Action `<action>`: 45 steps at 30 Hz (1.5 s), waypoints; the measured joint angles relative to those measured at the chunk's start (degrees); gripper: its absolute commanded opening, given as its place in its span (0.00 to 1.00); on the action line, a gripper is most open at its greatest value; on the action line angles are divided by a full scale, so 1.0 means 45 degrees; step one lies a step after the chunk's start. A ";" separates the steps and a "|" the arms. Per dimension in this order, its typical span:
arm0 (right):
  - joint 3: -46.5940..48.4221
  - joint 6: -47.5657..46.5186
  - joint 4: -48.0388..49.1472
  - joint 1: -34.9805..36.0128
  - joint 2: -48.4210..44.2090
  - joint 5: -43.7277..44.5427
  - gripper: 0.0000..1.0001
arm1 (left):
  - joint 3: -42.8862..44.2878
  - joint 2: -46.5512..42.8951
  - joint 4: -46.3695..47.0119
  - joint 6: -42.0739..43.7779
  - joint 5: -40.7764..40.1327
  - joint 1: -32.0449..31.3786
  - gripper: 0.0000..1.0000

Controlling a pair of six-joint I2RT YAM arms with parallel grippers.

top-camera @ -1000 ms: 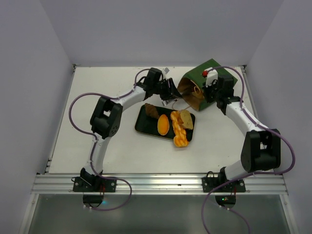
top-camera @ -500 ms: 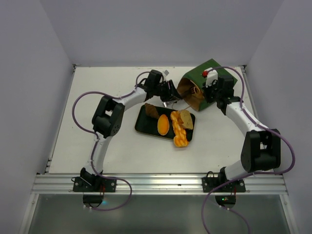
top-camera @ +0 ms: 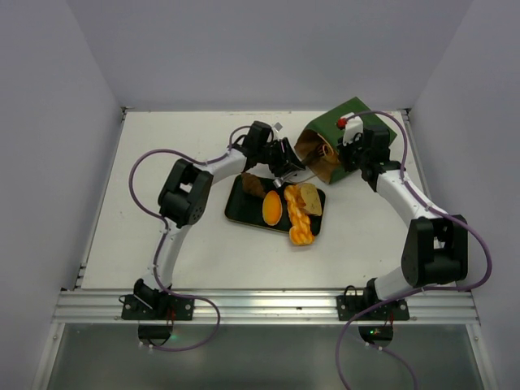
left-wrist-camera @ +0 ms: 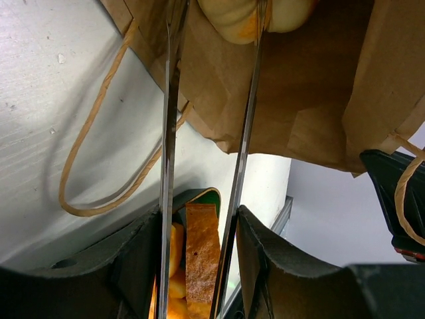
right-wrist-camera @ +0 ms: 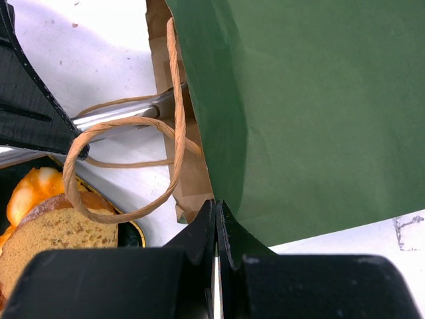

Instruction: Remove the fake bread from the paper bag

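1. The paper bag [top-camera: 325, 122], dark green outside and brown inside, lies on its side at the far right of the desk [top-camera: 162, 162]. Its mouth faces the black tray [top-camera: 237, 210].
2. The tongs in the left gripper [left-wrist-camera: 214, 26] reach into that mouth. Their thin metal arms stand partly spread.
3. A pale orange pastry [left-wrist-camera: 229, 20] lies inside the bag at the tong tips. I cannot tell whether they pinch it.
4. The right gripper [right-wrist-camera: 215, 212] has its jaws pressed together on the bag's edge beside the mouth.
5. A string handle [right-wrist-camera: 174, 80] loops out of the mouth onto the desk.
6. On the tray lie a dark brown piece [top-camera: 253, 185], an orange oval roll [top-camera: 271, 207], an orange braided loaf [top-camera: 299, 221] and a tan slice [top-camera: 311, 197].
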 measured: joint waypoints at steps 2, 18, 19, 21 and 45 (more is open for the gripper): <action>0.0000 0.0000 0.0000 0.0000 0.0000 0.0000 0.00 | 0.0010 0.0049 0.0087 -0.0131 0.0053 0.0000 0.49; 0.0000 0.0000 0.0000 0.0000 0.0000 0.0000 0.00 | 0.0015 0.0141 0.0787 -0.0821 0.0330 -0.0015 0.46; 0.0000 0.0000 0.0000 0.0000 0.0000 0.0000 0.00 | 0.0024 0.0170 0.0806 -0.0840 0.0330 -0.0015 0.45; 0.0000 -0.0005 0.0000 0.0000 0.0000 0.0000 0.00 | 0.0087 0.0306 0.0879 -0.0967 0.0359 -0.0015 0.37; -0.0151 0.0010 0.0053 -0.0316 -0.0189 -0.0233 0.00 | -0.1321 -0.1345 0.1282 -0.0719 0.0578 -0.0029 0.00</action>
